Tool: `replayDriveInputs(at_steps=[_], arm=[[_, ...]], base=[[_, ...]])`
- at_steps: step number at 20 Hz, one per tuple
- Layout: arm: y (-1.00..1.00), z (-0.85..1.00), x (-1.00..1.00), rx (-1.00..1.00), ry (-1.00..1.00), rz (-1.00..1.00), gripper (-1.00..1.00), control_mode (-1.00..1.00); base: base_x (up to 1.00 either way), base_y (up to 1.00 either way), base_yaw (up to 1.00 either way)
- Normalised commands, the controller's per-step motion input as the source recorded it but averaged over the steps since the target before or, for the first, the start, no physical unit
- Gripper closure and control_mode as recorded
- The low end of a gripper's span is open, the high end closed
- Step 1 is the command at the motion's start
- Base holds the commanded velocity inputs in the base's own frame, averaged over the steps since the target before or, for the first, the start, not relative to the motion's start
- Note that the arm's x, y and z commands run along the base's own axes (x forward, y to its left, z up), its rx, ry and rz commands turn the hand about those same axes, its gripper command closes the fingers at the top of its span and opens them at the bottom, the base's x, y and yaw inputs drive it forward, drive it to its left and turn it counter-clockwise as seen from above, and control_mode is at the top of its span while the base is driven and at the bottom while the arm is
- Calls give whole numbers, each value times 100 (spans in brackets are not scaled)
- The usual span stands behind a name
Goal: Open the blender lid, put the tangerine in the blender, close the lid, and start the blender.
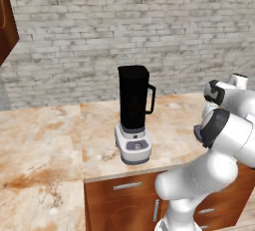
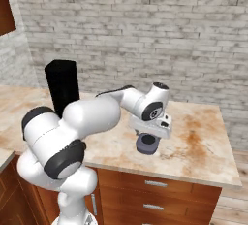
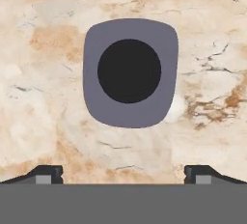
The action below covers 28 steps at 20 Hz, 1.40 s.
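Hand view places the blender lid [image 3: 130, 72] flat on the counter [image 3: 212, 35], directly ahead of the wide-open, empty gripper [image 3: 123, 174], centred between the jaws with its round knob [image 3: 129, 71] uppermost, squarish with no long axis, apart from both fingertips [image 3: 48, 174].

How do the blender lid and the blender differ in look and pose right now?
The blender lid is a flat grey cap with a dark round knob; the blender is a tall black jar on a light grey base. The lid lies on the counter, off the jar, under the open gripper; the blender stands upright.
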Motion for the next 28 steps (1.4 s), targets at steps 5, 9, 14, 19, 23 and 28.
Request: replayDriveInputs(at_steps=[5,9,14,19,23,28], arm=[[-6,-33,15,0,6,0,-100,-100],[0,-37,38,0,1,0,-100,-100],[5,-31,40,0,0,0,-100,-100],[0,-23,28,0,0,0,-100,-100],[1,-17,19,0,0,0,-100,-100],[4,-30,3,-1,0,0,-100,-100]], base=[[0,0,0],[0,0,0],[0,0,0],[0,0,0],[0,0,0],[0,0,0]])
